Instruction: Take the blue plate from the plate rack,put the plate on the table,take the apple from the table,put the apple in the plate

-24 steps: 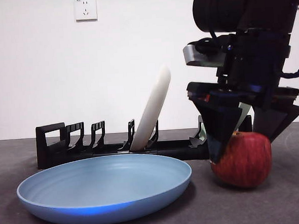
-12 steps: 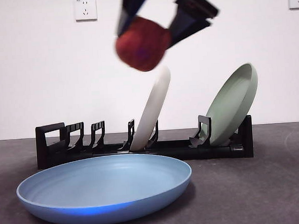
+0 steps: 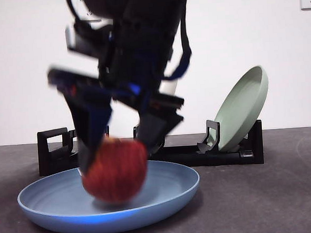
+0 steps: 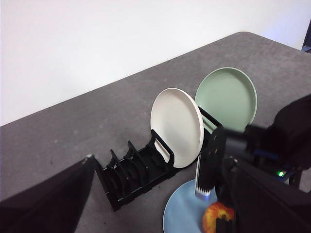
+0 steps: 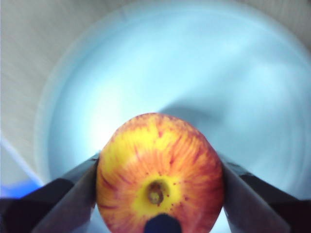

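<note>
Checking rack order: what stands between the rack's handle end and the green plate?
The cream-white plate, slotted in the plate rack, shown in the left wrist view.

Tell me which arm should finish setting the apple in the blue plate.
Right. Its end effector already clamps the apple just above the blue plate; it probably only needs to lower slightly and release. The left end effector waits high beside the plate rack, holding nothing.

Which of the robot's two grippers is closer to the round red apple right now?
The right. The right gripper has its jaws closed on the round red apple, low over the wide light-blue plate. The left gripper is farther off, looking down on the scene from above.
</note>
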`<action>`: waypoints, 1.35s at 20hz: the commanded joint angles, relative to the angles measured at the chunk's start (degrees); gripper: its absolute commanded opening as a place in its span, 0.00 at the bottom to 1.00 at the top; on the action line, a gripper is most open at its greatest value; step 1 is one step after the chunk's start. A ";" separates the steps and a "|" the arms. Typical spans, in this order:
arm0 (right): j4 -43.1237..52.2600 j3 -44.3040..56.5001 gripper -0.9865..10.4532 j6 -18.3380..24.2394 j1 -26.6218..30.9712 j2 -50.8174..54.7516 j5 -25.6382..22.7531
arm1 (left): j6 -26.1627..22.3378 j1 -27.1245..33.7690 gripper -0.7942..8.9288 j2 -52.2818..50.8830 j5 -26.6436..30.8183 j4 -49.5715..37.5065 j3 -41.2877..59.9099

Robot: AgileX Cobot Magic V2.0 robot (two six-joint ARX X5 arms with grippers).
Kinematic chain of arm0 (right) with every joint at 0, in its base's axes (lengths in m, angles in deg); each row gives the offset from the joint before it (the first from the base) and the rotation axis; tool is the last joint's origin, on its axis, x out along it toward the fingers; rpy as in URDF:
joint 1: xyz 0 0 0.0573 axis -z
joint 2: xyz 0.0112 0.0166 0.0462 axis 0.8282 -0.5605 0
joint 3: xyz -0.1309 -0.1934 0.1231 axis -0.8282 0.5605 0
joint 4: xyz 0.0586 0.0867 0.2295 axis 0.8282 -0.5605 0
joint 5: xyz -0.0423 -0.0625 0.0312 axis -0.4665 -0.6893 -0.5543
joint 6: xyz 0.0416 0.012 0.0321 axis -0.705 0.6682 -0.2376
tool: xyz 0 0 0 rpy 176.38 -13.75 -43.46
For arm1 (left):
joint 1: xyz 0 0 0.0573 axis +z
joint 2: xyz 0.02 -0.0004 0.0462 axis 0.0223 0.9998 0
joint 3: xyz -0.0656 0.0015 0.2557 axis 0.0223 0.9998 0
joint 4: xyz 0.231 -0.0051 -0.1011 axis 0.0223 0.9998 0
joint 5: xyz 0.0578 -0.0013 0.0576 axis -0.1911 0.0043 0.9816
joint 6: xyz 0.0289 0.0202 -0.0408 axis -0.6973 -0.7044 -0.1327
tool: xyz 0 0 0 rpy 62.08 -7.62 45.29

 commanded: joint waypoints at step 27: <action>-12.22 -7.93 0.07 5.75 5.57 33.59 -7.91 | -8.13 0.17 0.07 11.65 -0.02 -5.44 0.26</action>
